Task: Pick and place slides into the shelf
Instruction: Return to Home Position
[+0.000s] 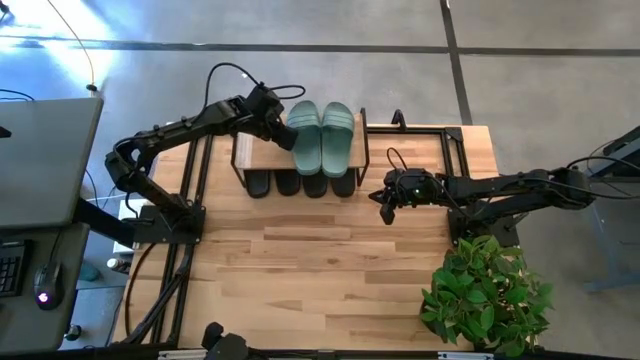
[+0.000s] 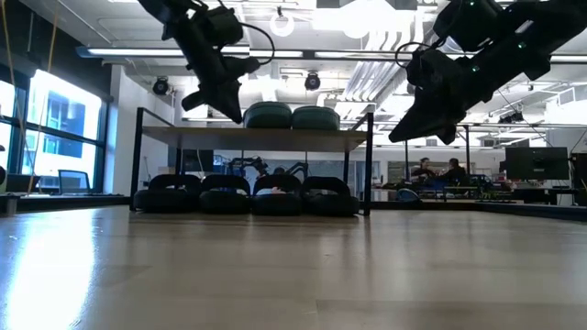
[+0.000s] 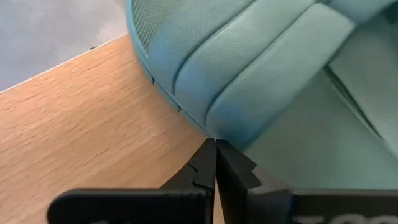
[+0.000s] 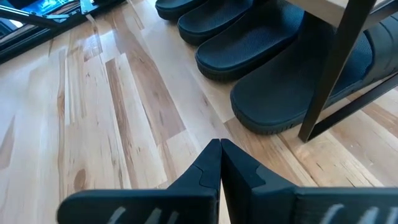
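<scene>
On the top board of the shelf (image 1: 248,155) the green slides (image 1: 322,135) lie side by side, and the four black slides (image 1: 300,184) stand in a row underneath it, on the table (image 1: 300,260). The left gripper (image 1: 290,138) hangs over the board just beside the green pair, its fingers pressed together and holding nothing. The right gripper (image 1: 386,213) hovers above the table near the right end of the shelf, fingers also together, empty.
</scene>
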Controlling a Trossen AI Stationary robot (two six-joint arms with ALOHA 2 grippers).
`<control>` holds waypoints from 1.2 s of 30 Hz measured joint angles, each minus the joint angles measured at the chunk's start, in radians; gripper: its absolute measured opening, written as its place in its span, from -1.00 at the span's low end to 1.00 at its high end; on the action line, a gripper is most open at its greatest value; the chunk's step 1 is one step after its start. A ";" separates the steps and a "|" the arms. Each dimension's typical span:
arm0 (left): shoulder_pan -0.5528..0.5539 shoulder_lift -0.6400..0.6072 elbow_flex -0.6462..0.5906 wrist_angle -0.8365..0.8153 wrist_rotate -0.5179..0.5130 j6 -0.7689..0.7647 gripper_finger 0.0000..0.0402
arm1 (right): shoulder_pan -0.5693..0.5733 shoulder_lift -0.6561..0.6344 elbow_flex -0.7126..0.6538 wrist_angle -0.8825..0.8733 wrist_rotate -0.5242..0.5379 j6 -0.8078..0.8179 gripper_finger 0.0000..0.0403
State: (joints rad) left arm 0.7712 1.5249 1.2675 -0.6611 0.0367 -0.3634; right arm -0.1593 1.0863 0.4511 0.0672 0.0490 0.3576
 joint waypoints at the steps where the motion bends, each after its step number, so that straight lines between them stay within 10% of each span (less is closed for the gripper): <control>1: 0.000 -0.009 0.000 -0.001 0.001 0.000 -1.00 | 0.000 0.000 0.000 0.000 0.000 0.000 -1.00; 16: -0.021 -0.230 0.000 0.153 0.280 -0.001 -1.00 | -0.064 -0.086 0.121 -0.049 -0.143 -0.032 -1.00; 27: -0.122 -0.374 0.000 0.586 0.423 -0.063 -1.00 | -0.266 -0.165 0.689 -0.348 -0.321 -0.249 -1.00; 36: -0.189 -0.418 0.001 0.606 0.447 -0.063 -1.00 | -0.288 -0.179 1.063 -0.670 -0.324 -0.337 -1.00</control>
State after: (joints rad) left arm 0.5825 1.1068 1.2682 -0.0550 0.4840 -0.4266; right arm -0.4471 0.9077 1.5139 -0.6033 -0.2750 0.0209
